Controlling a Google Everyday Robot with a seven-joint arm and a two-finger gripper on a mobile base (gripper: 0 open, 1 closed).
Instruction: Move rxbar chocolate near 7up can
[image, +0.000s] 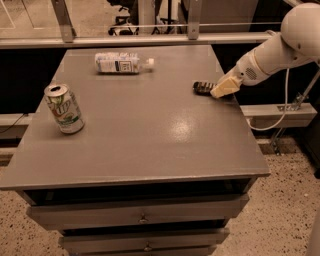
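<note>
Well forward of my gripper (222, 89) and below it, at the closest edge, the grey cabinet's drawers (142, 215) sit shut under the tabletop (165, 135). Farther back, far off to my gripper's left in this view, the 7up can (63, 107) stands upright near the table's left edge, well apart from me; that is where the bar has to end up. At my gripper itself, near the right edge, the rxbar chocolate (202, 88) lies flat, its right end touching or tucked under my pale tip. I judge I am lowered here to take hold of it, since a flat bar must be gripped low against the surface. Whether my gripper is spread or pinching the bar I cannot tell. Beyond my gripper and to its left, a clear plastic bottle (122, 63) lies on its side, probably clear of the straight path to the can.
</note>
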